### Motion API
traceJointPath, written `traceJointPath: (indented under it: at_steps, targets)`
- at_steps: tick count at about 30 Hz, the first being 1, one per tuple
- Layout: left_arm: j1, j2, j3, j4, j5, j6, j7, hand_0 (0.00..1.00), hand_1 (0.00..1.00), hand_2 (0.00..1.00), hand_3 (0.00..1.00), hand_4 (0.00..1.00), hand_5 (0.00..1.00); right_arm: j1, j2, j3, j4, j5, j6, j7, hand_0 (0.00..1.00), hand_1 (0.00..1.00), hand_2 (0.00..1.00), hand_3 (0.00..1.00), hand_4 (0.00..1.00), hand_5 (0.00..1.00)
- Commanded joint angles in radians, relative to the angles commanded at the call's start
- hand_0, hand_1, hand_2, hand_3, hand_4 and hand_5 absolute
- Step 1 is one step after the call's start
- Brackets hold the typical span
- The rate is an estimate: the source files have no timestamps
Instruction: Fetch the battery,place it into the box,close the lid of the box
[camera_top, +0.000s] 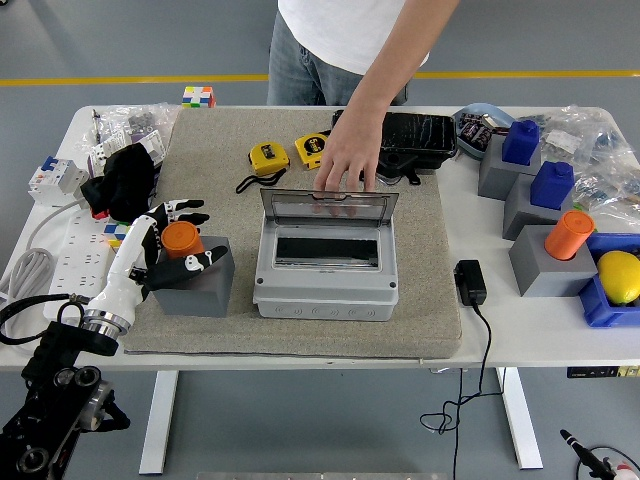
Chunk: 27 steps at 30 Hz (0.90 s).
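Observation:
An orange battery (182, 238) stands upright in a grey block (196, 280) on the left of the felt mat. My left hand (170, 245) is at the battery: its fingers (186, 208) reach round the back and the thumb lies across the block in front, still spread, with no firm grip visible. The grey box (325, 275) sits mid-mat with its clear lid (328, 206) standing up at the back. A person's hand (346, 168) rests on the lid's top edge. Only the tip of my right arm is in view, at the bottom right corner.
Two yellow tape measures (268, 156) and a black case (420, 134) lie behind the box. On the right are blue batteries on grey blocks (520, 142), another orange battery (568, 235), a lemon (619, 276) and a black charger (470, 282). A black cloth (128, 180) and a power strip (75, 240) are on the left.

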Motion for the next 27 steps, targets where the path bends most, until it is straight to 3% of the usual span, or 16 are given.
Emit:
traceJointPath:
  at_steps: [11,27]
  targets:
    - [-0.009,-0.010,0.023,0.001,-0.036,0.036,-0.018,0.609,0.691,0.598,0.623,0.998,0.032,-0.001,0.003,-0.006,0.000,0.006,-0.001,0.000,0.942,0.917,0.840,0.821,0.998,0.998]
    - [-0.006,-0.017,0.042,0.012,-0.047,0.050,-0.023,0.569,0.670,0.555,0.585,0.998,0.022,-0.001,0.002,-0.010,0.000,0.011,-0.002,-0.001,0.942,0.917,0.841,0.821,0.998,0.998]
